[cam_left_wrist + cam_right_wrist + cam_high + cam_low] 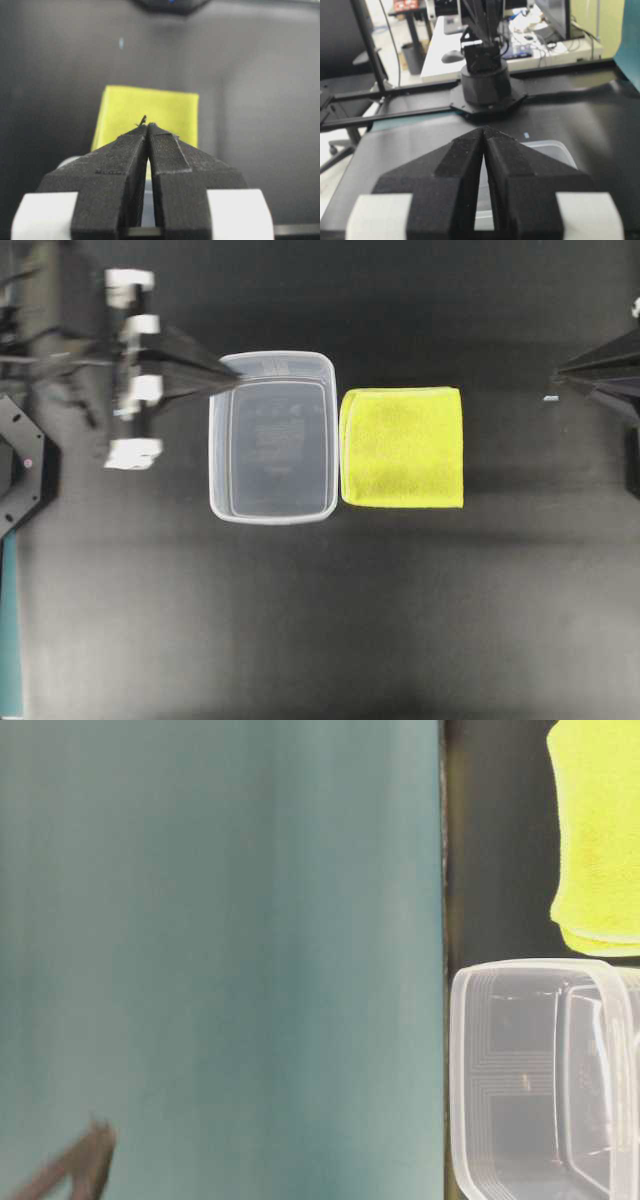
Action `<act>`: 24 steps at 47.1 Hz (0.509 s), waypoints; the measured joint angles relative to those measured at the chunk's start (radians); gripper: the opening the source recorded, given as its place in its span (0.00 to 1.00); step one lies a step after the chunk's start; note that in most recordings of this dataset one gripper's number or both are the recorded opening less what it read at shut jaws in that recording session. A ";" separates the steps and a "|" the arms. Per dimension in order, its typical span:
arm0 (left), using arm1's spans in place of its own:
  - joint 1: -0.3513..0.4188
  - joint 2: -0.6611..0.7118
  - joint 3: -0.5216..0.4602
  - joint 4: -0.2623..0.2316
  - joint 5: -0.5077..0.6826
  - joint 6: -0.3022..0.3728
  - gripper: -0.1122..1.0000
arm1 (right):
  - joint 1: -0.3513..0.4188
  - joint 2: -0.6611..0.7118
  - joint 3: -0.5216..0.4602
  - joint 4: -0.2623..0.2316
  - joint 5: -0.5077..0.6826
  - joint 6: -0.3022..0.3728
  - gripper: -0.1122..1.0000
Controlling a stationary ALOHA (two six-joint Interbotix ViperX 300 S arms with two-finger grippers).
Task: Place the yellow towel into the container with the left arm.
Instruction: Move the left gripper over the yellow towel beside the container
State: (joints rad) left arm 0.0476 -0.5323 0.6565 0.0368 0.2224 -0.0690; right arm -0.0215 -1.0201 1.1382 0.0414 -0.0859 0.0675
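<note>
The yellow towel [403, 447] lies flat and folded on the black table, just right of the container [272, 515], a clear tub that is empty. Towel and tub nearly touch. My left gripper [238, 383] is shut and empty, its tip over the tub's upper left corner. In the left wrist view the shut fingertips [147, 125] point at the towel [167, 107], with the tub rim [67, 161] low at the left. My right gripper [558, 375] is shut and empty at the far right, apart from the towel. The right wrist view shows it [484, 129] with the tub [555, 147] beyond.
A small pale speck [550, 398] lies on the table near the right gripper. The other arm's base [485, 85] stands at the table's far end. In the table-level view a teal panel [200, 920] fills the left, with the towel [600, 830] and tub [470, 1070] at the right.
</note>
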 measured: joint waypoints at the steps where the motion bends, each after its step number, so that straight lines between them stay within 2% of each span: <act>1: 0.000 0.021 -0.023 0.002 0.020 0.000 0.11 | 0.002 -0.006 0.000 0.002 0.006 0.000 0.11; 8: 0.002 0.164 -0.163 0.002 0.146 0.002 0.11 | 0.002 -0.034 -0.003 0.002 0.066 0.000 0.11; 10: 0.002 0.212 -0.207 0.003 0.192 0.003 0.11 | 0.000 -0.040 -0.005 0.000 0.087 0.000 0.16; 12: 0.002 0.247 -0.238 0.002 0.230 0.003 0.11 | 0.002 -0.048 -0.006 0.000 0.110 0.000 0.23; 20: 0.002 0.383 -0.387 0.003 0.336 0.028 0.12 | 0.008 -0.077 -0.012 0.000 0.179 0.002 0.68; 22: 0.003 0.410 -0.416 0.003 0.348 0.044 0.17 | 0.015 -0.086 -0.015 0.002 0.195 0.000 0.78; 24: 0.003 0.439 -0.449 0.003 0.360 0.061 0.25 | 0.023 -0.097 -0.017 0.002 0.212 -0.002 0.83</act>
State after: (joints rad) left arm 0.0506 -0.0936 0.2071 0.0399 0.5829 -0.0077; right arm 0.0015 -1.1167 1.1213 0.0430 0.1258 0.0660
